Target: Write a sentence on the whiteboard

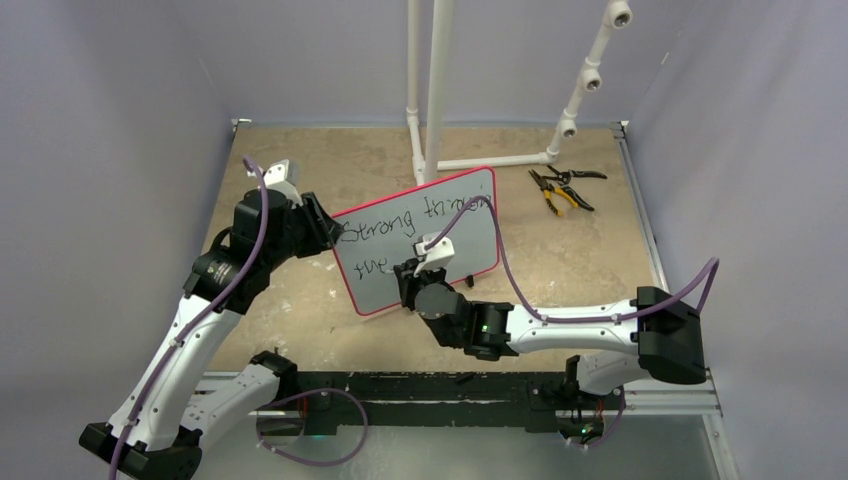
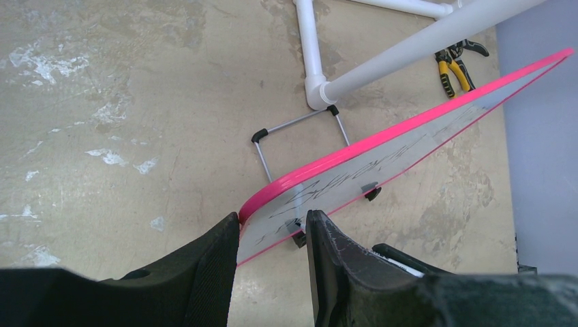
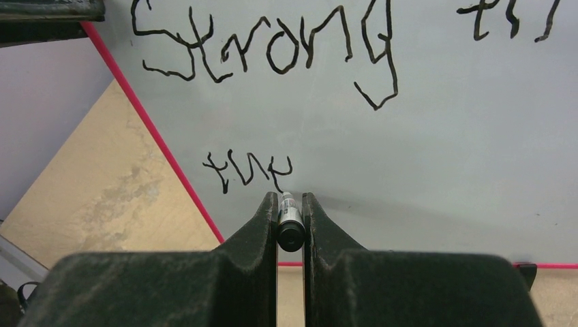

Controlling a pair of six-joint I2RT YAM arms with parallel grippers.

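Right gripper (image 3: 290, 197) jaws are pinched on a slim black marker (image 3: 290, 228). Its tip touches the pale grey-white rectangular whiteboard (image 3: 443, 136) with thin red border, just right of the word "the". The black handwritten sentence (image 3: 259, 51) reads "Strong" and a partly hidden word above, "the" below. Left gripper (image 2: 272, 221) jaws stand partly spread astride the board's left edge; whether they clamp it cannot be told. The board stands tilted mid-way on the mottled tan table (image 1: 300, 160), with a white pipe frame (image 1: 430, 90) just behind and yellow-handled pliers (image 1: 560, 188) at far right.
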